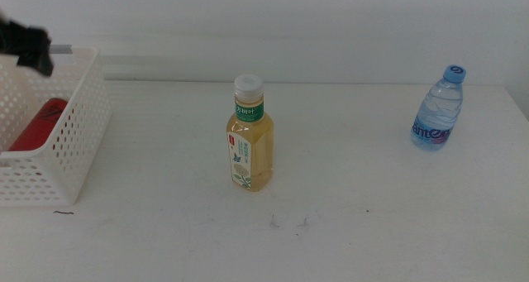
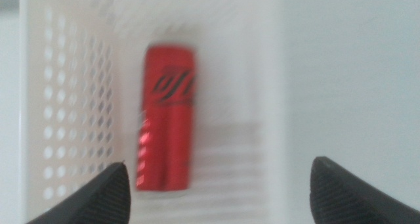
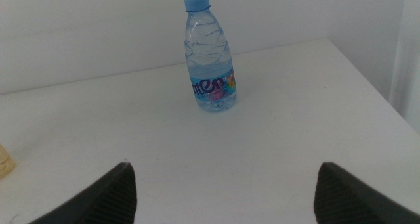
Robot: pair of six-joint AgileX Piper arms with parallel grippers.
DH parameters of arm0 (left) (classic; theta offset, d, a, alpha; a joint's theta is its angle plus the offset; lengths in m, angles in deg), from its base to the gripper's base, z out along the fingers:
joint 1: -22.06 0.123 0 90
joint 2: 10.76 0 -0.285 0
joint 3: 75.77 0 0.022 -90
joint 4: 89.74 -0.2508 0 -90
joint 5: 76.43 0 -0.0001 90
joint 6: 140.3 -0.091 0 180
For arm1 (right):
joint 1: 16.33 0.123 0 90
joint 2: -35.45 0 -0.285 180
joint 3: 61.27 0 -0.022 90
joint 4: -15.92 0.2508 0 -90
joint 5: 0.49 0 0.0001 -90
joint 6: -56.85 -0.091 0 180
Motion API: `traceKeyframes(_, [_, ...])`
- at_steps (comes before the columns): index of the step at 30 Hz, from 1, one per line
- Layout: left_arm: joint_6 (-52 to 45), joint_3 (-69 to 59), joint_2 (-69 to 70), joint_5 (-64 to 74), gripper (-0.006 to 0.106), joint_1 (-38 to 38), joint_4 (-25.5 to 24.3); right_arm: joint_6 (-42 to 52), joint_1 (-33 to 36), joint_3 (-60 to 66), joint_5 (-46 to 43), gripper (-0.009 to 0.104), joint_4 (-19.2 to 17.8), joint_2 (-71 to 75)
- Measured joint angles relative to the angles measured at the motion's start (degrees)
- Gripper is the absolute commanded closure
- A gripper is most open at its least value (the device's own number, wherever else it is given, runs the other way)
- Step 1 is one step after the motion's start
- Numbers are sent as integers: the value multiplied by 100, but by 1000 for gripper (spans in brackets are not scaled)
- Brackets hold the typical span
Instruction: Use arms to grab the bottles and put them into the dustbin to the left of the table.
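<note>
Front and centre on the worktop (image 1: 347,232) stands the yellow tea bottle (image 1: 248,137), upright, white cap on. Up over the dustbin (image 1: 70,150) hovers the left end effector (image 2: 220,184), jaws spread wide and holding nothing; straight below it the red cola can (image 2: 167,115) lies on its side inside the basket. The right end effector (image 3: 223,188) is spread too, empty, with the water bottle (image 3: 210,53) standing upright ahead of it, well apart.

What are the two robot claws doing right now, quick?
Left gripper: open, empty, above the dustbin with the red can inside.
Right gripper: open, empty, facing the water bottle.
</note>
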Motion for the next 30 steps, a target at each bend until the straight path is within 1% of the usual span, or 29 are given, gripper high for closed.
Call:
traceKeyframes(3, [140,-783,1014,-587,7,-422,82,0,0,0,0,10,0,0])
traceKeyframes(8, [319,-2649,2886,-2253,7,-1290,147,0,0,0,0,10,0,0])
traceKeyframes(12, [344,-4482,4052,-4146,7,-2123,259,0,0,0,0,10,0,0])
traceKeyframes(15, [388,-6087,4545,-6356,7,-2739,301,0,0,0,0,10,0,0])
traceKeyframes(18, [489,-7757,4502,-8486,7,-3279,324,0,0,0,0,10,0,0])
traceKeyframes(19, [530,-8173,4372,-9284,7,-3402,324,0,0,0,0,10,0,0])
traceKeyframes(21, [651,-8607,4031,-10101,7,-3533,324,0,0,0,0,10,0,0])
traceKeyframes(25, [1004,-8651,3190,-10890,7,-3560,203,0,0,0,0,10,0,0])
traceKeyframes(30, [1421,-8225,2003,-11449,7,-3560,-261,0,0,0,0,10,0,0])
